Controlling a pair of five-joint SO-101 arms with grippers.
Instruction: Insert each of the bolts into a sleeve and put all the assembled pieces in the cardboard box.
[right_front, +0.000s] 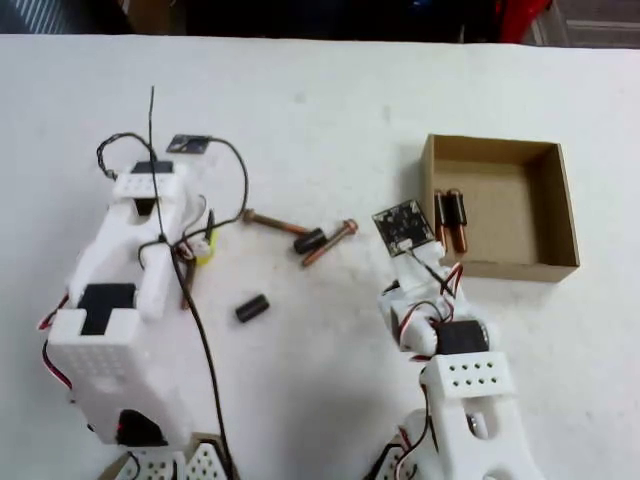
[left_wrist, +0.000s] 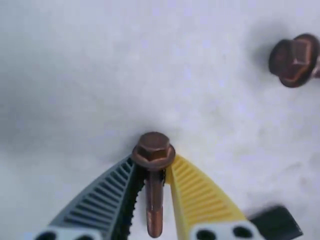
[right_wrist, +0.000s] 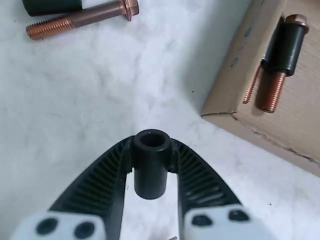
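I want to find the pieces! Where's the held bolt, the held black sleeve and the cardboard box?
held bolt (left_wrist: 153, 149), left wrist view, on its hex head.
held sleeve (right_wrist: 150, 172), right wrist view, on its side wall.
cardboard box (right_front: 500, 210), high view, on its bare floor.

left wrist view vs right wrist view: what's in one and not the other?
Left wrist view: the grey-and-yellow left end effector is shut on a copper bolt, head pointing outward. A second bolt head lies apart on the table.
Right wrist view: the right end effector is shut on a black sleeve. The cardboard box holds an assembled bolt-in-sleeve. A loose bolt lies beside another sleeve.
Both: the white table. Whether the loose bolt is the same one in both, I cannot tell.
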